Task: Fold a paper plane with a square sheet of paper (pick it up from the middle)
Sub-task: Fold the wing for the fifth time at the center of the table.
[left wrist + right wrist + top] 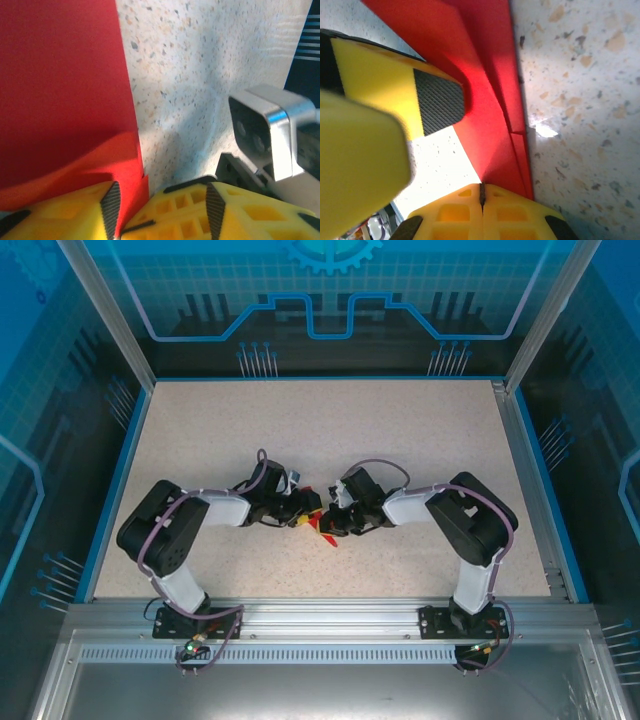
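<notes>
Paper [325,534], red, folded, between the arms: right gripper [482,199] clamped on its tip, left gripper [162,205] jaws apart astride its edge.

- We saw that the left arm [185,530] and the right arm [470,525] each had black joint housings and white links.
- We noted purple cables [262,460] looping along both.
- We found the right gripper [482,194] had yellow fingers [452,215] with square pockets.
- We saw black ribbed pads [111,205] on the left gripper [300,518].
- We noted a silver wrist camera [272,135].
</notes>
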Action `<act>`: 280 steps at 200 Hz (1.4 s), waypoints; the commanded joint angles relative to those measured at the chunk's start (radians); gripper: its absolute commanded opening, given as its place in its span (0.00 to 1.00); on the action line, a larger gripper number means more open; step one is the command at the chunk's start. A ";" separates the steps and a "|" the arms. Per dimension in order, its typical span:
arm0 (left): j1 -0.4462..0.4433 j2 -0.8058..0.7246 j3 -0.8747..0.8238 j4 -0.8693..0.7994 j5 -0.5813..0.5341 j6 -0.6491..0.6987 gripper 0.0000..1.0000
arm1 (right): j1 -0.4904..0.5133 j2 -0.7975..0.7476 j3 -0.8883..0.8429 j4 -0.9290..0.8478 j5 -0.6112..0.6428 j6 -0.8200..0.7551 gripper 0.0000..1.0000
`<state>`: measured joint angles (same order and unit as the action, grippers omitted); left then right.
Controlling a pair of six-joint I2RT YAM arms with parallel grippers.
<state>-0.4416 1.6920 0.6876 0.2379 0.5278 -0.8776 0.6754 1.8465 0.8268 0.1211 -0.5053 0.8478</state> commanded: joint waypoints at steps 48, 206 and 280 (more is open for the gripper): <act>-0.003 -0.221 0.019 -0.149 -0.042 0.141 0.59 | -0.039 0.080 -0.025 -0.161 -0.029 -0.059 0.02; -0.019 0.024 -0.005 0.053 -0.124 0.132 0.54 | -0.040 0.100 -0.009 -0.223 -0.034 -0.067 0.00; 0.081 0.041 -0.017 -0.010 -0.137 0.128 0.52 | -0.040 0.094 0.010 -0.290 -0.025 -0.110 0.00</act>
<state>-0.4213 1.7027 0.6643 0.2829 0.4919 -0.7940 0.6342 1.8847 0.8719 0.0261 -0.6102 0.7681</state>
